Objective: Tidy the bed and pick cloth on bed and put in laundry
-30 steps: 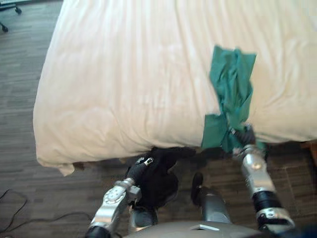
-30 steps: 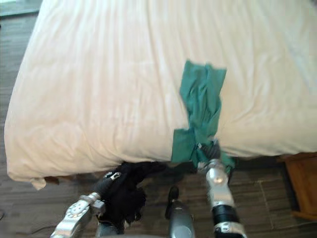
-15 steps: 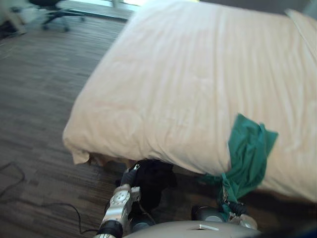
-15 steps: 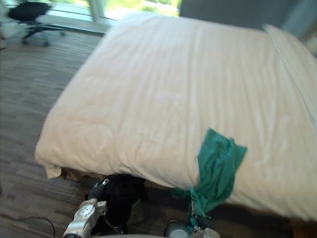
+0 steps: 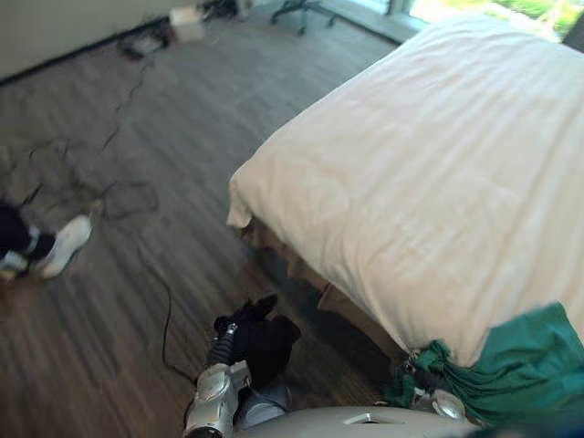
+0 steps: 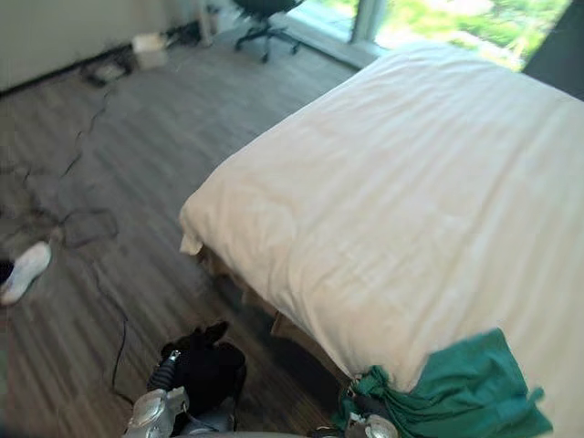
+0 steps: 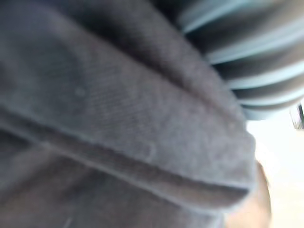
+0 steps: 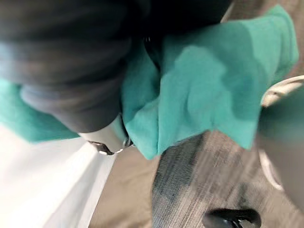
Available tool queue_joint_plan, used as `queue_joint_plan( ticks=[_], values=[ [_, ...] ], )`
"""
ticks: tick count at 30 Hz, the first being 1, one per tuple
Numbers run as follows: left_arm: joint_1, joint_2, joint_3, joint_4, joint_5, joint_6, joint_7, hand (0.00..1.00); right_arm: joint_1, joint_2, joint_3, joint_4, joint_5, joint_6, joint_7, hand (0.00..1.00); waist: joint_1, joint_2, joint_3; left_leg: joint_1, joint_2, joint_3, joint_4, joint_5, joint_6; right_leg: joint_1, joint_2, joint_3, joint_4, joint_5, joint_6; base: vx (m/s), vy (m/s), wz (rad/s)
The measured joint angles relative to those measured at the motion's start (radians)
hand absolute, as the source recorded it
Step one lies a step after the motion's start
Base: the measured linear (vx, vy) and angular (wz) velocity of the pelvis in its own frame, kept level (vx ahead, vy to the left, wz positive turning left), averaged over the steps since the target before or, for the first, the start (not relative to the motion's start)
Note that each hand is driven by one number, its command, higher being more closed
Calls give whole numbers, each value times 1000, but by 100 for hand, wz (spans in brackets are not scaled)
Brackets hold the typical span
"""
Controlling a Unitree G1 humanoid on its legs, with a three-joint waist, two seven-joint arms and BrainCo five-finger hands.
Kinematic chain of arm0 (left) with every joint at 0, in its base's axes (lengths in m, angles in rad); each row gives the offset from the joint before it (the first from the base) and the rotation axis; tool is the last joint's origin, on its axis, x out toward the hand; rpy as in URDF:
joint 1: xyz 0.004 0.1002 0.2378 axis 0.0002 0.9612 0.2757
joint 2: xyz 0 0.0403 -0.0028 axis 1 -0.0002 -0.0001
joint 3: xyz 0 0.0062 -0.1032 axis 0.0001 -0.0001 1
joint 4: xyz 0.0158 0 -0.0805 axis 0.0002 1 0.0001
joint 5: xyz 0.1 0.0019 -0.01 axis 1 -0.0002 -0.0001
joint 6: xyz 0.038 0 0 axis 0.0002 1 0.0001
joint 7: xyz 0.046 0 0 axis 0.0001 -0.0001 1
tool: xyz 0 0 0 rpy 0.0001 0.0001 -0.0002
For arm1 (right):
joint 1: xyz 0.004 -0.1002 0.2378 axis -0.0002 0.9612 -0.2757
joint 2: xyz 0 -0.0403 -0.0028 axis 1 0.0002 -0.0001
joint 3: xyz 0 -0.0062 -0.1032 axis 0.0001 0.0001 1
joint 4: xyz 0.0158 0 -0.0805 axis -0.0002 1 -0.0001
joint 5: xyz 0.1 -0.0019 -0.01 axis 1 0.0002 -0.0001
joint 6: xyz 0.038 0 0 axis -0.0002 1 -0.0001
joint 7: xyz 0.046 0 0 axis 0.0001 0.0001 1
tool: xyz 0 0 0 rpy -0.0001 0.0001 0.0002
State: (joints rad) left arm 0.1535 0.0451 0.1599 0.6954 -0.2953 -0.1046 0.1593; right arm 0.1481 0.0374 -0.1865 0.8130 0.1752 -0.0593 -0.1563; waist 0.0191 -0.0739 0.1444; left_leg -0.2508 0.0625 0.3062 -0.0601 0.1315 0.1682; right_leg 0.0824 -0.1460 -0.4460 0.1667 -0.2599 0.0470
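Green cloth (image 5: 520, 360) lies at 4 o'clock in the head view, draped over the near edge of the bed (image 5: 438, 182) and gathered into a bunch at the right hand (image 8: 71, 80); the folds wrap that hand, so its grip cannot be told. At 6 o'clock the left hand (image 5: 228, 336) is low over the carpeted floor (image 5: 137, 182), buried in a black cloth (image 5: 269, 339), its grip likewise impossible to tell. The white-covered bed stretches from 3 towards 1 o'clock. A person's white shoe (image 5: 64, 245) rests at 9 o'clock, an office chair (image 6: 265, 18) stands near 12
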Motion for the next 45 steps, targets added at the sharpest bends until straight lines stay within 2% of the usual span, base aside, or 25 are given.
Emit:
queue_joint_plan(
  ticks=[1, 2, 3, 4, 7, 9, 10, 11, 12, 14, 17, 19, 20, 22, 25, 26, 27, 29, 31, 33, 34, 38, 43, 44, 45],
  values=[
    [10, -3, -1, -11, 0, -3, 0, 100, 10, -1, 1, -12, 0, -1, -6, 100, 1, 3, 6, -5, 10, 57, 23, -1, 3, 4, -5, -12, 13, 0, -1, 170, 81, 131],
    [31, -7, -1, -16, 0, -20, 0, 100, 12, -7, 3, -13, 0, -2, -7, 100, 3, 14, 14, -11, 22, 99, 69, 14, -16, 13, -15, -22, 43, -5, -4, 149, 106, 103],
    [44, -7, -2, -10, 0, -25, 2, 100, 11, -10, 13, -18, 1, -3, -7, 100, 13, 18, 17, -10, 7, 81, 94, 1, -77, 25, -25, -36, 70, -14, -5, 143, 123, 90],
    [46, -7, -2, -3, -1, -28, 3, 100, 13, -11, 19, -28, 1, -5, -7, 100, 17, 16, 18, -10, -5, 65, 99, -8, -86, 31, -37, -40, 79, -18, -3, 143, 145, 78],
    [29, -4, -34, -1, -10, -30, 10, 100, 9, -11, 74, -85, 1, -19, -5, 100, 27, 13, 17, -10, -65, 32, 85, -38, -77, 45, -85, -53, 130, -13, 6, 151, 175, 75],
    [11, 5, -53, 0, -14, -31, 13, 100, 10, 4, 89, -120, 2, -28, -3, 100, 18, 13, 17, 3, -81, 74, 88, -87, -73, 78, -93, -106, 135, 31, 10, 231, 134, 110],
    [5, 4, -82, -1, -20, -36, 13, 100, 13, 11, 94, -132, 6, -31, -3, 100, 5, 14, 15, 27, -82, 86, 73, -100, -76, 108, -86, -148, 129, 82, 10, 276, 89, 125],
    [8, 4, -103, -3, -21, -37, 12, 100, 16, 15, 95, -143, 8, -33, -3, 100, 2, 21, 11, 45, -84, 56, 48, -75, -69, 124, -78, -169, 142, 113, 13, 312, 62, 140],
    [18, 10, -125, -3, -21, -38, 11, 100, 22, 23, 101, -159, 10, -36, -4, 100, 2, 24, 4, 63, -98, 3, 13, -19, -52, 134, -76, -178, 152, 90, 23, 223, -6, 115],
    [21, 12, -147, -6, -21, -37, 10, 100, 22, 22, 123, -197, 10, -40, 0, 100, 8, 13, -4, 86, -118, -62, -26, -6, -42, 135, -61, -211, 73, 25, 41, 227, -26, 96],
    [26, 14, -162, -11, -29, -37, -4, 100, 26, 20, 156, -203, 9, -43, 4, 100, 28, 19, -1, 136, -133, -124, -36, -6, -44, 128, -69, -253, 25, 23, 40, 146, -15, 75],
    [31, 23, -174, -44, -28, -38, -9, 100, 21, 22, 184, -212, 3, -46, 16, 100, 36, 17, -1, 149, -140, -163, -37, -10, -51, 92, -82, -267, 25, 56, 38, 124, -37, 77],
    [31, 38, -193, -58, -27, -38, -12, 100, 16, 21, 199, -220, -3, -46, 22, 100, 46, 7, -3, 148, -148, -178, -42, -25, -58, 72, -105, -287, 66, 72, 49, 62, -35, 42],
    [46, 35, -204, -102, -20, -38, -25, 100, 4, 16, 216, -239, -3, -46, 27, 100, 58, 17, -5, 146, -132, -153, -43, -41, -79, 45, -115, -281, 130, 73, 46, 54, -39, 17],
    [75, 51, -251, -146, 14, -37, -28, 100, 9, -7, 271, -275, -12, -46, 29, 100, 51, 29, -1, 156, -116, -141, -41, -48, -84, -27, -137, -172, 284, 89, -22, 89, -11, 0],
    [72, 50, -272, -168, 16, -37, -23, 100, 13, -8, 276, -277, -27, -46, 30, 100, 46, 34, 3, 170, -104, -162, -36, -46, -86, -83, -129, -68, 371, 86, -54, 152, 9, 31],
    [56, 60, -287, -183, 32, -38, -22, 100, 18, -2, 276, -288, -39, -46, 28, 100, 27, 45, 9, 174, -91, -195, -35, -46, -86, -101, -82, 24, 355, 26, -32, 158, -2, 49],
    [25, 60, -289, -183, 32, -38, -16, 100, 43, -1, 276, -304, -41, -46, 23, 100, 7, 42, 9, 185, -79, -224, -34, -38, -81, -125, -28, 122, 305, -19, -11, 134, -26, 63],
    [12, 58, -294, -183, 32, -42, -3, 100, 53, 2, 276, -310, -42, -46, 15, 100, -6, 38, 8, 205, -80, -236, -24, -41, -92, -133, -7, 171, 243, -23, 0, 144, -56, 35],
    [11, 57, -298, -183, 31, -60, 0, 100, 52, 5, 277, -321, -42, -46, 14, 100, -5, 22, 3, 211, -87, -228, -12, -52, -109, -150, -5, 204, 147, 28, -1, 104, -89, 0],
    [11, 58, -298, -182, 31, -62, 1, 100, 51, 10, 275, -325, -42, -47, 15, 100, -2, -3, 2, 217, -103, -217, -10, -60, -122, -158, -14, 237, 109, 78, 4, 83, -153, -26],
    [35, 26, -319, -172, 31, -59, 0, 100, 57, 10, 269, -323, -43, -48, 15, 100, -7, 40, -1, 240, -65, -172, -40, -60, -149, -140, 29, 266, 48, 75, -4, 37, -153, -35],
    [20, 12, -356, -110, 32, -58, 0, 100, 94, 11, 269, -321, -43, -48, 15, 100, -19, 28, 0, 286, -40, -167, -43, -78, -175, -64, 60, 266, -14, 87, -10, 81, -96, -6],
    [30, 22, -394, -85, 34, -58, 2, 100, 83, 20, 284, -244, -43, -57, 17, 100, -32, 32, -3, 316, -89, -150, -45, -99, -151, 32, 30, 259, -139, 136, 21, 0, 0, 0],
    [30, 22, -394, -85, 34, -58, 2, 100, 83, 21, 284, -244, -43, -57, 17, 100, -32, 32, -3, 316, -89, -150, -45, -99, -151, 32, 30, 259, -139, 136, 21, 0, 0, 0]
  ],
)
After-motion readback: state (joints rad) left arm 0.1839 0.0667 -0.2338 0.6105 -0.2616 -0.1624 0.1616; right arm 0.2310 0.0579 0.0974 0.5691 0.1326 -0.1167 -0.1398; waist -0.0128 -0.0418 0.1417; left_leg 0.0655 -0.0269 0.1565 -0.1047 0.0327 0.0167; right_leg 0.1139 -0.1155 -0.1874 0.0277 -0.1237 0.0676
